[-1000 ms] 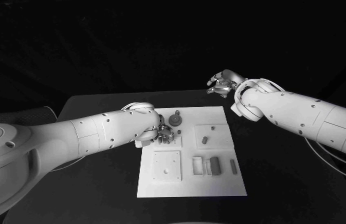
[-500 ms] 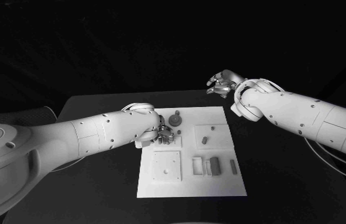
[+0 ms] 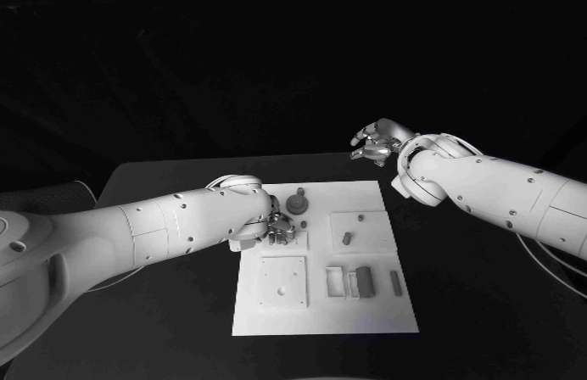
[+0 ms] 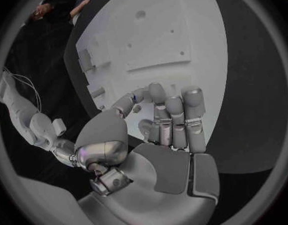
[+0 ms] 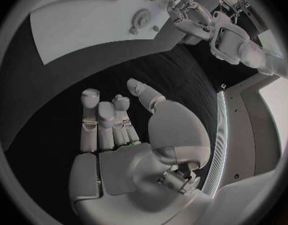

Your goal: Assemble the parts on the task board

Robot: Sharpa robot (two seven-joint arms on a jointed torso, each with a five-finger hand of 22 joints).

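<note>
Your counter (image 3: 171, 176) carries the white board (image 3: 367, 316) at its middle, with grey parts (image 3: 362, 282) lying in recesses along its near right. Your left hand (image 3: 279, 226) sits low over the board's far left beside a round part (image 3: 299, 202), likely working there; whether it grips anything you cannot tell. Your right hand (image 3: 379, 140) hovers beyond the far edge, fingers loosely spread and empty, seemingly parked clear.

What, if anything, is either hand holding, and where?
Right hand: nothing, fingers apart off the task board. Left hand is down among the parts; any hold cannot be told.
</note>
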